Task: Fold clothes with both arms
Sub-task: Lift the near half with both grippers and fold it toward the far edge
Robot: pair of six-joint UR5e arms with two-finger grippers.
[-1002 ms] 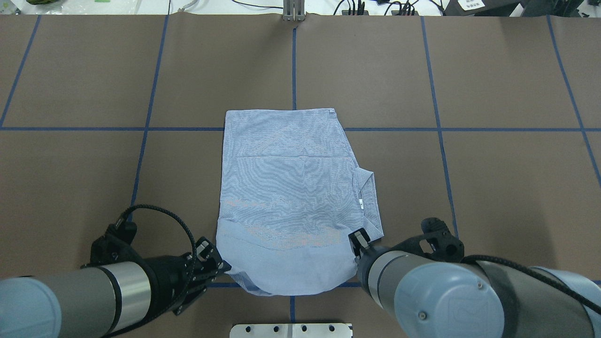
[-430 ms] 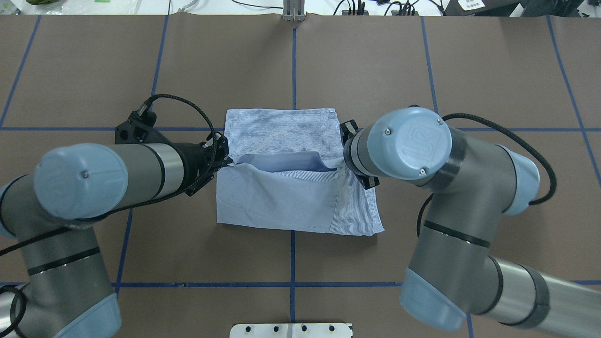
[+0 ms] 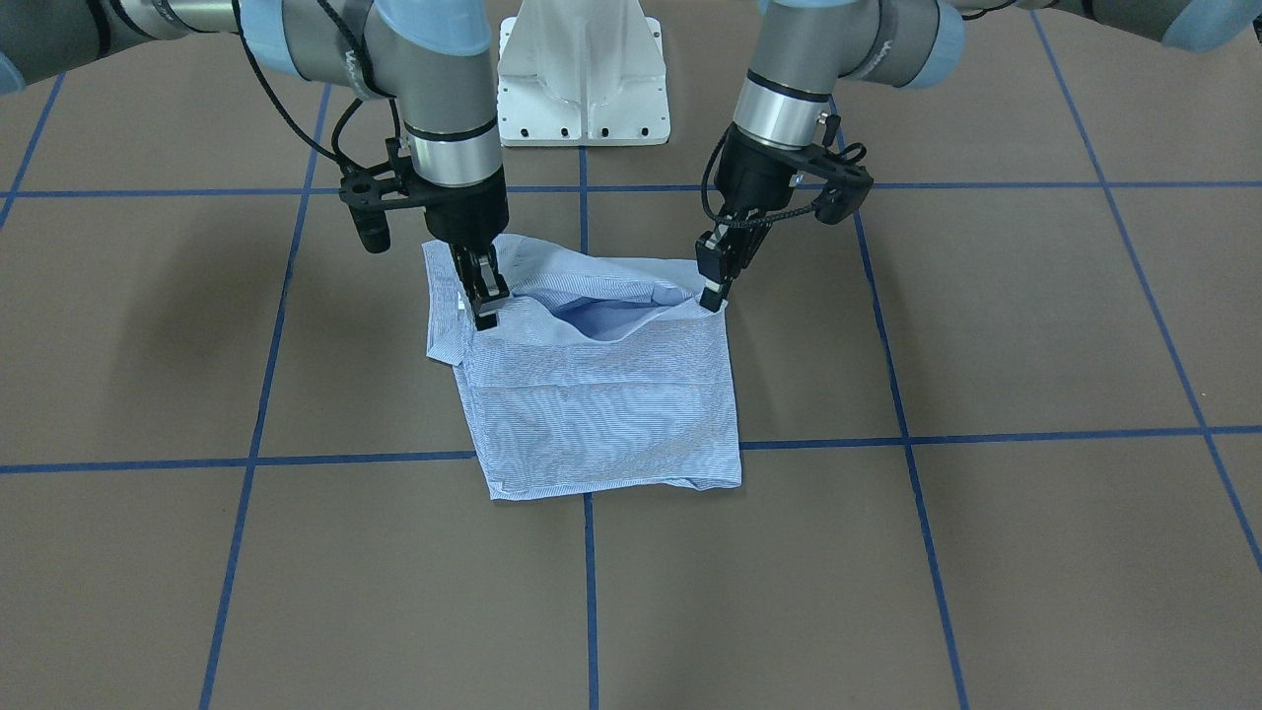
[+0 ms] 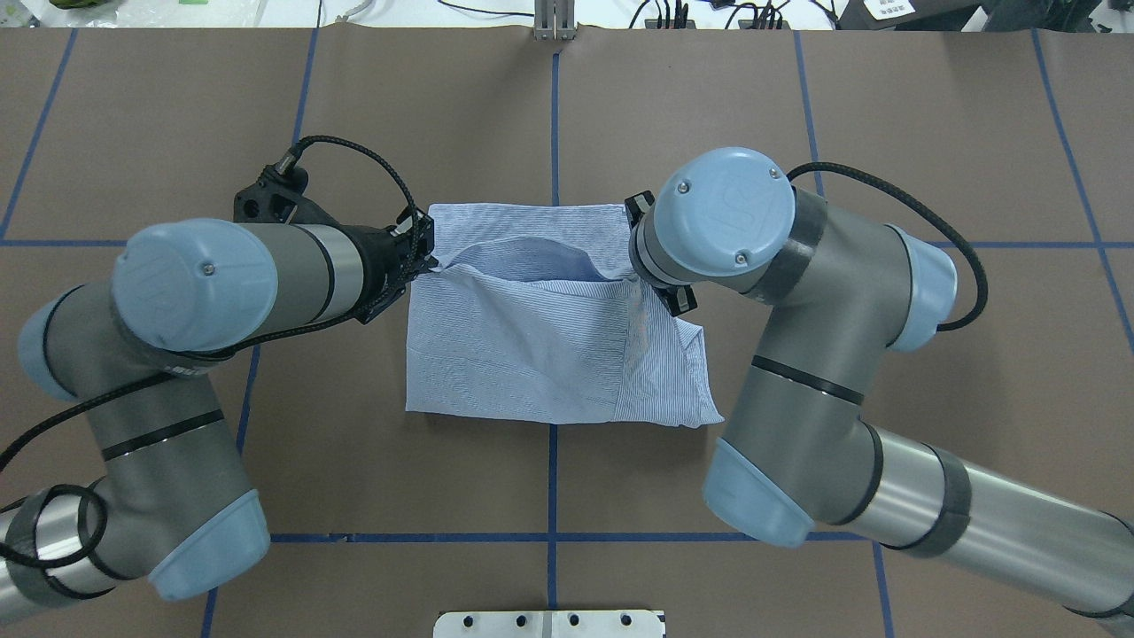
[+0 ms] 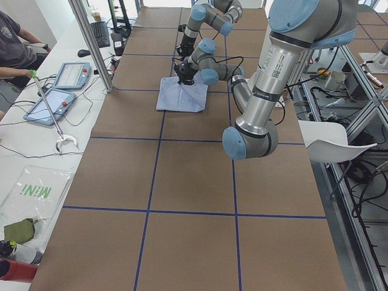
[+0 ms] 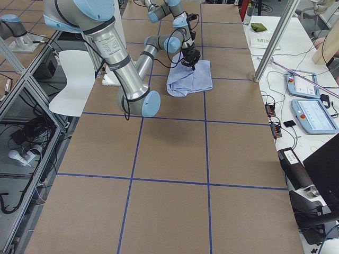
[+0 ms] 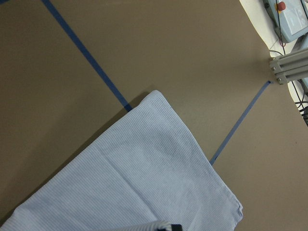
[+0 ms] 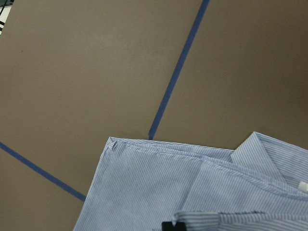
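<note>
The shirt (image 4: 523,363) lies half-folded in the middle of the table (image 4: 797,133), its raised edge pinched at either corner by the left fingers (image 3: 711,281) and right fingers (image 3: 485,294), both closed tight on the cloth. The edge sags between them; lowered unevenly, it could land creased or skewed.

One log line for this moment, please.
phase: mid-fold | left claw: shut on shirt flap corner | right claw: shut on other corner | flap: held raised, sagging between claws, not yet laid down
</note>
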